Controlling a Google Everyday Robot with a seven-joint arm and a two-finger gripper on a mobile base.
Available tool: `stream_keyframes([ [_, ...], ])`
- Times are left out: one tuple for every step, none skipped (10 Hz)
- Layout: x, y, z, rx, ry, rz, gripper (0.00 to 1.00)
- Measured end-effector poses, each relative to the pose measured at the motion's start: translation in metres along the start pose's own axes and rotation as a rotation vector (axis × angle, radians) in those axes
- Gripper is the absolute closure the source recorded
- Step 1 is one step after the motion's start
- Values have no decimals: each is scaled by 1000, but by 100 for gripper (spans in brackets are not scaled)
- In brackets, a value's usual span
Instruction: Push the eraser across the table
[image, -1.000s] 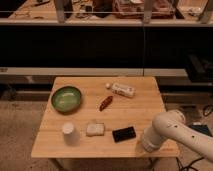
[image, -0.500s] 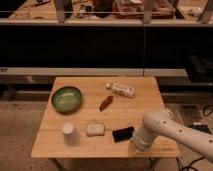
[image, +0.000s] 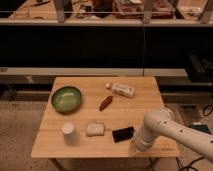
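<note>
The eraser (image: 123, 134) is a small flat black block lying near the front edge of the light wooden table (image: 135, 107), right of centre. The white arm comes in from the lower right. Its gripper (image: 137, 145) is at the arm's end, just right of and slightly in front of the eraser, very close to it or touching it. The arm's bulk hides the gripper tip.
A pale sponge-like block (image: 95, 129) lies left of the eraser. A white cup (image: 68, 131) stands front left. A green bowl (image: 66, 98) sits at the left. A dark red pepper (image: 105, 103) lies mid-table, and a white bottle (image: 121, 90) lies behind it.
The arm has moved only slightly at the table's front right, keeping the gripper close beside the eraser. The eraser has stayed about where it was.
</note>
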Motion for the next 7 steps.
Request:
stream_keyframes([
  [3,-3,1,22,2,4,100],
  [9,-10,3,65,9,8,100],
  [17,-16,8,102,11,13,100],
  [24,-19,15,131,5,22,100],
  [28,-19,21,148,-7,33,100],
  [30,-20,26,163,-27,44,100],
  [29,-21,30,179,-61,56,100],
])
